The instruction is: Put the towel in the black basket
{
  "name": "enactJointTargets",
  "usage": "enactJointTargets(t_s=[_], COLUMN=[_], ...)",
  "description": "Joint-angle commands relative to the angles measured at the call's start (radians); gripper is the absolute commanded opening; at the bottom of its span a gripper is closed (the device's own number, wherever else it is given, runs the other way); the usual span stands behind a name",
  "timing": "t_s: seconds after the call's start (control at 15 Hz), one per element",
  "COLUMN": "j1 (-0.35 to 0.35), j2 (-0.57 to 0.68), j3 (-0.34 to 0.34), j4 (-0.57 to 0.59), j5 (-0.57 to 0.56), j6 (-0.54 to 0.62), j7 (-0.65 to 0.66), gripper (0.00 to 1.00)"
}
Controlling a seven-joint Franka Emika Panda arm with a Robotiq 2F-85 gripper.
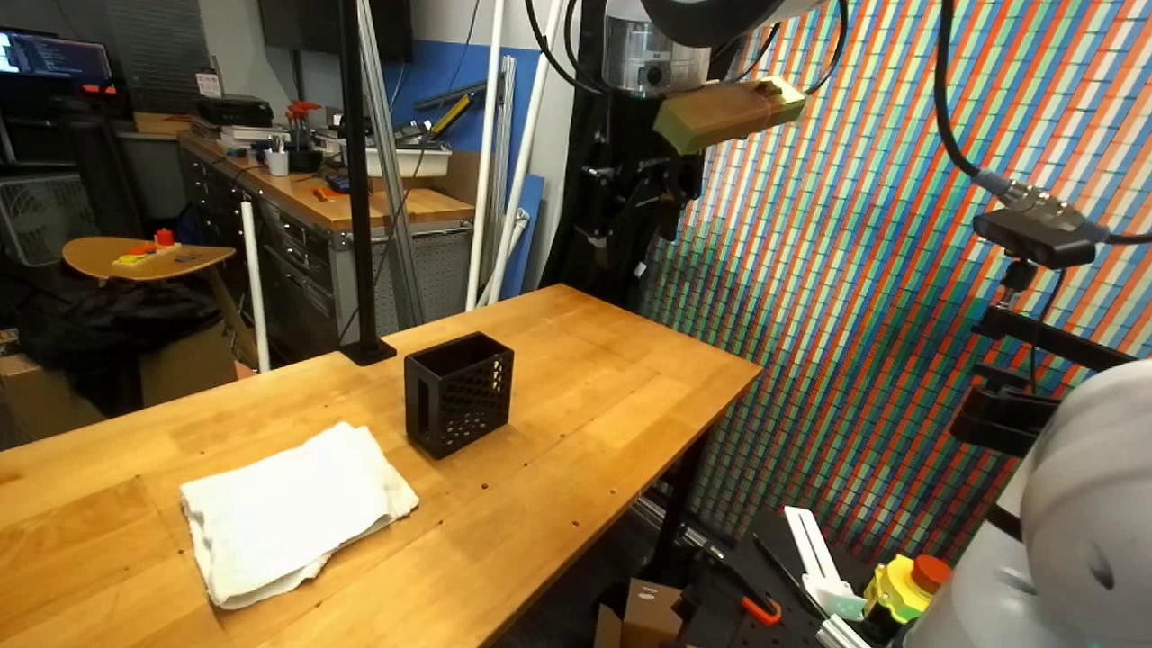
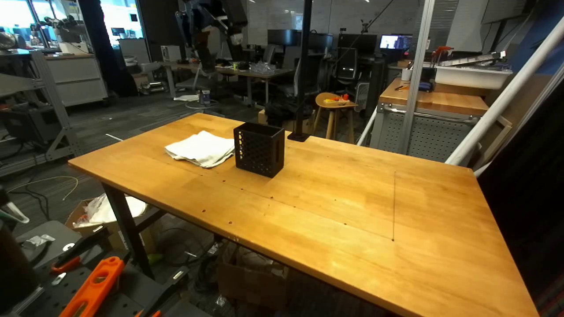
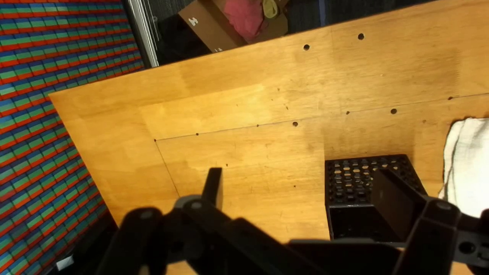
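Wrist view: black two-finger gripper (image 3: 298, 181), fingers apart, one hiding part of the black mesh-sided box basket (image 3: 349, 191). Folded white cloth towel (image 3: 470, 164) cropped at right, on light-brown wooden table (image 3: 248, 149) near basket. Slim black upright post (image 1: 359, 207) at table edge.

In exterior view, towel (image 2: 200, 148) meets outline of black basket (image 2: 260, 149) on right; whether corner stops there or runs behind, cannot tell. Basket's floor hidden by near walls in both exterior views. In wrist view, towel cut off by right edge; basket partly hidden behind gripper (image 3: 298, 179); gripper's nearest parts blurred, cut off. Wooden table (image 1: 621, 360) cut off in all views. Robot arm (image 1: 729, 22) cut off by picture's edge. Text on far-left monitor (image 1: 67, 58) too small to read.
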Motion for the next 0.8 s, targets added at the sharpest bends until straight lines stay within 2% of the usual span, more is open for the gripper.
enactJointTargets(t_s=[0.0, 0.33, 0.73], j1=[0.017, 0.025, 0.047], j2=[0.018, 0.160, 0.365], j3=[-0.020, -0.024, 0.026], j4=[0.016, 0.137, 0.348], j5=[-0.009, 0.007, -0.010], j6=[-0.002, 0.037, 0.019], j7=[0.006, 0.023, 0.218], gripper=[1.00, 1.00, 1.00])
